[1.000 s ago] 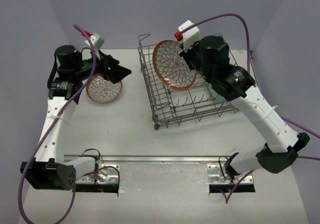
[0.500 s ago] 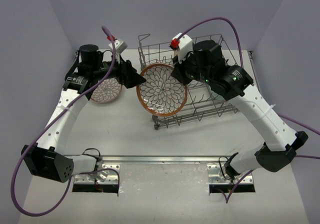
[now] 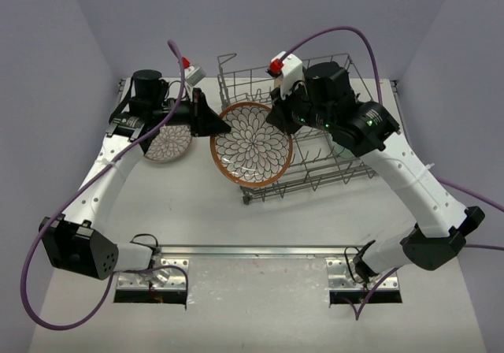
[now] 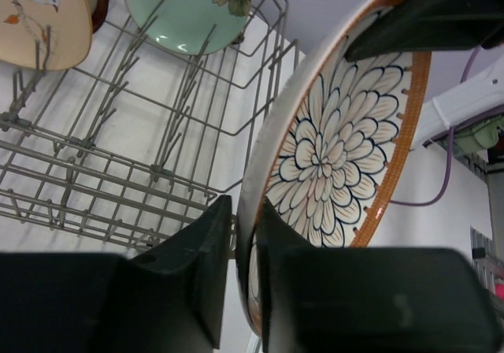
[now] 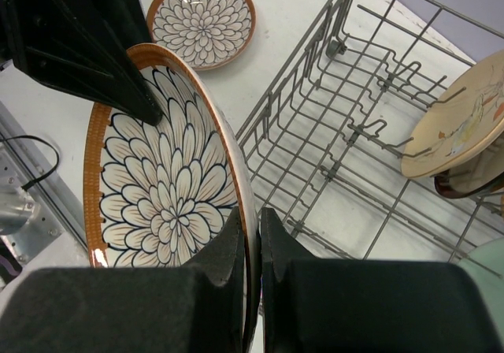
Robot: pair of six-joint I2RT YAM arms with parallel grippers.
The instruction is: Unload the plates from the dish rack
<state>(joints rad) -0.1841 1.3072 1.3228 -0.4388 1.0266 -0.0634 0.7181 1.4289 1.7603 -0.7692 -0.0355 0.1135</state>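
A white plate with a dark floral pattern and orange-brown rim (image 3: 250,144) hangs tilted over the left front part of the grey wire dish rack (image 3: 307,186). My right gripper (image 3: 277,120) is shut on its right rim (image 5: 252,219). My left gripper (image 3: 216,124) is closed over the opposite rim (image 4: 246,211), one finger on each face. A second floral plate (image 3: 167,142) lies flat on the table at the left. In the rack (image 4: 102,180) stand a mint green plate (image 4: 185,10) and a cream plate with a bird (image 4: 35,18). A dark brown plate (image 5: 472,180) sits behind the cream one (image 5: 457,124).
The rack's upright tines (image 5: 354,156) stand close behind the held plate. A metal rail (image 3: 252,250) runs along the near edge between the arm bases. Purple cables (image 3: 339,30) loop above both wrists. Walls close the table at back and sides.
The right arm carried the floral plate left out of the rack. The left gripper swung right from the plate on the table and closed on the held plate's rim.
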